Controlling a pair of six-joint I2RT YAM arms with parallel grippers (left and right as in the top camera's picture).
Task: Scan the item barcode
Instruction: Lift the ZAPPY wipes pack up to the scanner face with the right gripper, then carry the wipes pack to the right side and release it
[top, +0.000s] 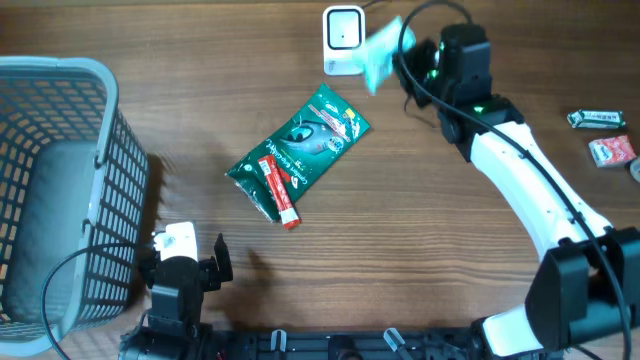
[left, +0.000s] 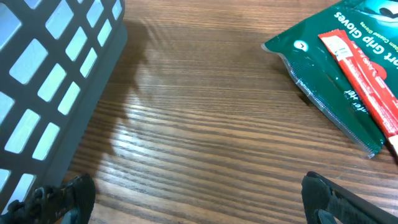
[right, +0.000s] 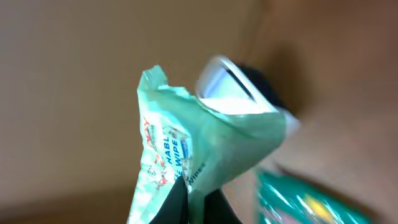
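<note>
**Operator:** Where is the task item?

**Technician:** The wipes packet (top: 382, 52), pale green, is held off the desk (top: 450, 230) at 1 o'clock in the overhead view. It sits just on the 3 o'clock side of the scanner (top: 343, 40), a white unit standing at 12 o'clock on the desk.

**Operator:** What is the state of the right hand?

**Technician:** The right hand (top: 408, 58) is clamped narrow on one end of the wipes packet. In the right wrist view, the packet rises from between the fingers (right: 219, 213), and the scanner's window shows behind its upper corner.

**Operator:** Is the packet touching the scanner?

**Technician:** That cannot be determined, because both views are blurred at that spot. The two overlap in the wrist view, and no more can be read.

**Operator:** What is the state of the left hand?

**Technician:** The left hand (top: 187, 262) is spread wide and holds nothing. It is at 7 o'clock, low over the desk, just on the 3 o'clock side of the basket (top: 60, 72).

**Operator:** What else is on the desk?

**Technician:** A dark green glove packet (top: 315, 140) lies flat at the centre. A red stick (top: 280, 190) rests across its 7 o'clock end. At 3 o'clock, near the desk edge, lie a small wrapped bar (top: 596, 118) and a red packet (top: 611, 150). These two are close together and well apart from the rest.
</note>
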